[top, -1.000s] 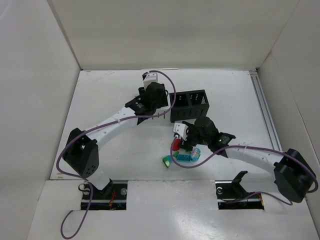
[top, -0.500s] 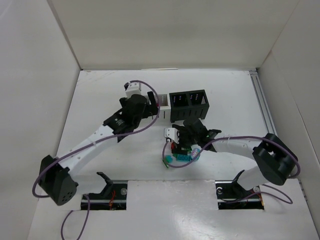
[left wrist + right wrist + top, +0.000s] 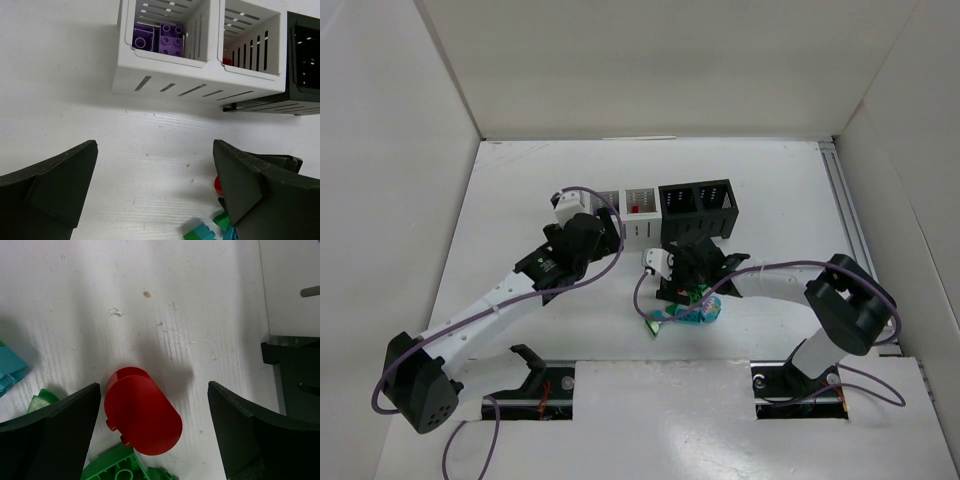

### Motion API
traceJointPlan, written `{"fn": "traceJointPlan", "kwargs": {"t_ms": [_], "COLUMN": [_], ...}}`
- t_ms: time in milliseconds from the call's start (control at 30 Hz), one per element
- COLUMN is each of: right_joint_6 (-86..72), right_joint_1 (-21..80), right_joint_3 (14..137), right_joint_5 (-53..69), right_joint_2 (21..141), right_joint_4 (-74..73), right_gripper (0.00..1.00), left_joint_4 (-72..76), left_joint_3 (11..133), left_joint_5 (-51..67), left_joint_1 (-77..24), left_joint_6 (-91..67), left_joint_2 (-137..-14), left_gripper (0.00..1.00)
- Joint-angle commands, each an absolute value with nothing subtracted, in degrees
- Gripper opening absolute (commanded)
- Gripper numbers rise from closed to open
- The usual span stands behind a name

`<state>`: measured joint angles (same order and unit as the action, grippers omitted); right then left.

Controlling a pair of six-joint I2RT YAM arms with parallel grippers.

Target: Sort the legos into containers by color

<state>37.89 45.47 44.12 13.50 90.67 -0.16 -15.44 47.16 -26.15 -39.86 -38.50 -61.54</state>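
The left fingers [image 3: 55, 185] are standing wide open above the surface [image 3: 75, 90], and they are holding nothing. They are pointing toward the row of bins [image 3: 665, 225], just in front of the two white ones. The left white bin [image 3: 165, 75] is holding two purple bricks [image 3: 160, 37], which are lying side by side, the right one with the studs up and the left one showing its hollow underside. In the second white bin [image 3: 250, 85] a red piece [image 3: 226, 61] is showing near the floor. The black bins [image 3: 303, 97] are joining on at the right of the white pair; what is lying inside them I cannot tell.

The right fingers [image 3: 50, 425] are also spread wide, low over the surface and near the front of the black bins. A red brick [image 3: 142, 415] with one rounded end is lying between them. One finger is just beside it and the other is apart from it, so the fingers are not yet gripping it. A green brick [image 3: 117, 465], hollow underside up, is touching the red brick at its near edge. A teal brick [image 3: 9, 367] and a small green piece [image 3: 42, 401] are lying just beside, at the edge of the wrist view. Seen from above, these bricks are forming one small pile [image 3: 685, 312] on the surface, in front of the bins and between the two arms, and the right arm is partly covering it.
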Motion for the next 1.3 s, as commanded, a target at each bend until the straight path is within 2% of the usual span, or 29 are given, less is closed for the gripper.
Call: {"fn": "traceJointPlan", "kwargs": {"t_ms": [0,100,367,400,500,533,800,1100,1267], "right_joint_6": [35.2,34.0,33.5,33.5,33.5,33.5,34.8,39.3,40.9], "right_joint_1": [45.8,45.8,43.3,43.3,42.0,42.0,41.5,41.5,41.5], "right_joint_3": [44.7,44.0,42.3,42.3,41.7,41.7,43.0,49.6,59.4], "right_joint_5": [14.0,12.8,13.6,13.6,14.2,14.2,19.1,27.5,28.1], "right_joint_2": [90.4,90.4,90.4,90.4,90.4,90.4,88.6,79.8,81.2], "right_joint_4": [0.7,0.7,0.7,0.7,0.7,0.7,0.7,0.7,0.7], "right_gripper": [0.92,0.92,0.82,0.76,0.67,0.6,0.35,0.3,0.3], "left_joint_4": [-16.5,-17.1,-17.6,-17.6,-18.2,-18.2,-19.2,-19.2,-17.2], "left_joint_3": [46.1,46.1,46.1,46.1,46.1,46.1,46.1,42.9,40.0], "left_joint_5": [-28.7,-28.7,-29.3,-29.3,-29.3,-29.3,-29.8,-24.7,-20.6], "left_joint_1": [-39.6,-39.6,-39.6,-39.6,-39.6,-39.6,-39.6,-39.6,-39.6], "left_joint_6": [-41.0,-41.0,-41.0,-41.0,-41.0,-41.0,-42.1,-43.2,-43.9], "left_joint_2": [-59.8,-59.2,-57.5,-57.5,-57.5,-57.5,-56.4,-54.8,-54.2], "left_gripper": [0.99,0.99,0.99,0.99,0.99,0.99,0.99,0.99,0.99]}}
